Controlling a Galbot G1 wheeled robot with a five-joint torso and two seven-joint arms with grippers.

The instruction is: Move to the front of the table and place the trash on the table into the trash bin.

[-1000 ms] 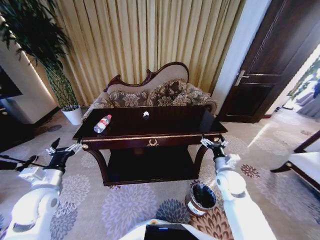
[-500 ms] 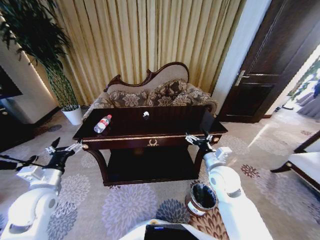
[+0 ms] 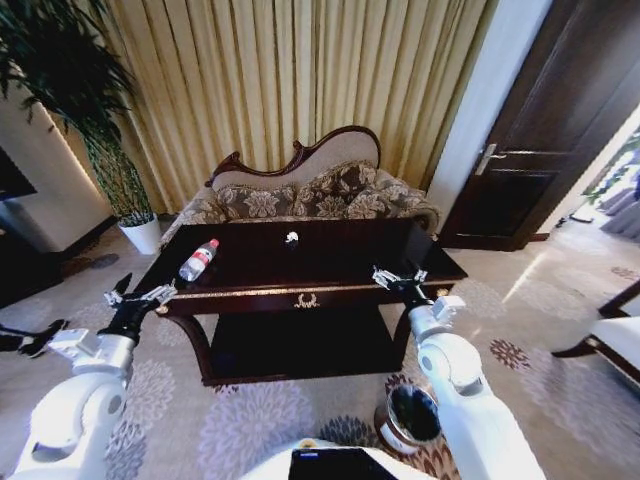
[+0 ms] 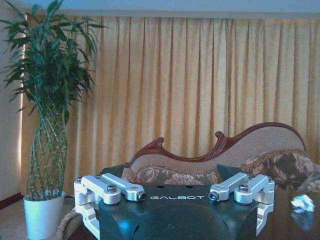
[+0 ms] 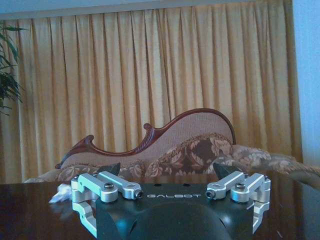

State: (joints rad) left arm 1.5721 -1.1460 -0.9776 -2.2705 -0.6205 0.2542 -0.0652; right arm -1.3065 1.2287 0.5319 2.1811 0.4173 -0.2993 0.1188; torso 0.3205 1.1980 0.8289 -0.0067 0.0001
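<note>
Directly ahead of both end effectors stands the dark desk. Below the right end effector, on the carpet, sits the trash bin. That end effector hovers at the desk's front right edge, fingers spread wide, empty; the left end effector, equally wide, hangs off the front left corner. Just beyond it lies the bottle; the white scrap rests farther back, centrally.

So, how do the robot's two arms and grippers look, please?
Both arms have glossy white rounded shells. The left gripper and right gripper have dark bodies printed "GALBOT" in white, silver metal finger linkages with bolts, and black pointed fingertips.
</note>
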